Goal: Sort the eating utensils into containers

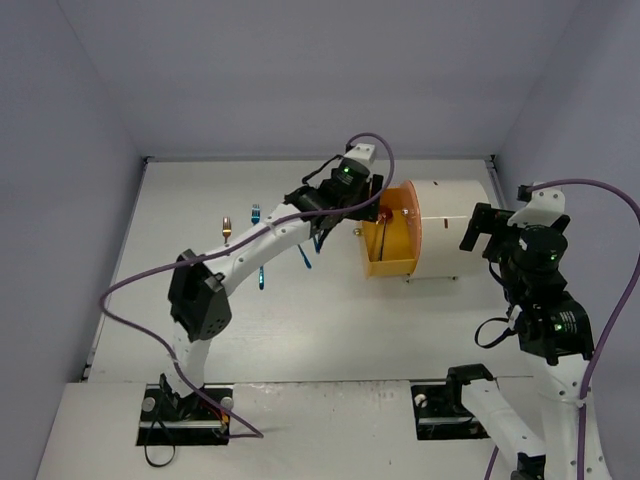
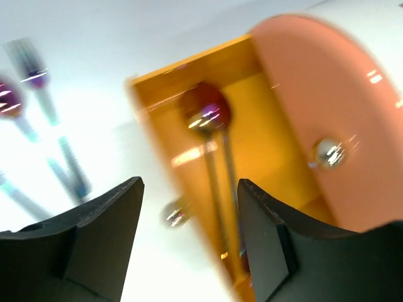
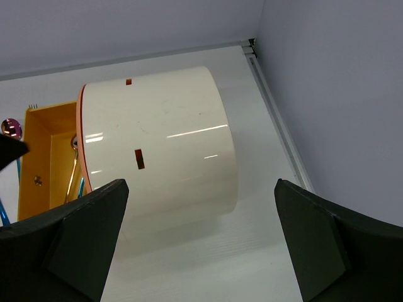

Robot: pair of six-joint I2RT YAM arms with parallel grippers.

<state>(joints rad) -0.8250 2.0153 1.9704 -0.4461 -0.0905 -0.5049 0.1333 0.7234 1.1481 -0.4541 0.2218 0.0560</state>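
Observation:
The container, an orange drawer [image 2: 264, 145] with a small knob [image 2: 176, 214], stands pulled out of the white cabinet [image 1: 450, 225] with its round orange front [image 2: 327, 82]. A magenta spoon [image 2: 204, 110] lies inside the drawer, handle toward me. My left gripper [image 2: 189, 251] hovers open over the drawer's front wall, nothing between its fingers; in the top view this left gripper [image 1: 368, 212] is at the drawer's left rim. More eating utensils lie on the table: blue forks [image 2: 38, 69], a blue one [image 1: 262, 275], a gold one [image 1: 227, 228]. My right gripper [image 3: 198, 251] is wide open beside the cabinet [image 3: 164, 145], holding nothing.
Another small silver knob [image 2: 329, 151] sits on the cabinet's orange front. The back wall edge [image 1: 320, 158] and right wall rail [image 3: 277, 119] bound the white table. Purple cables loop off both arms.

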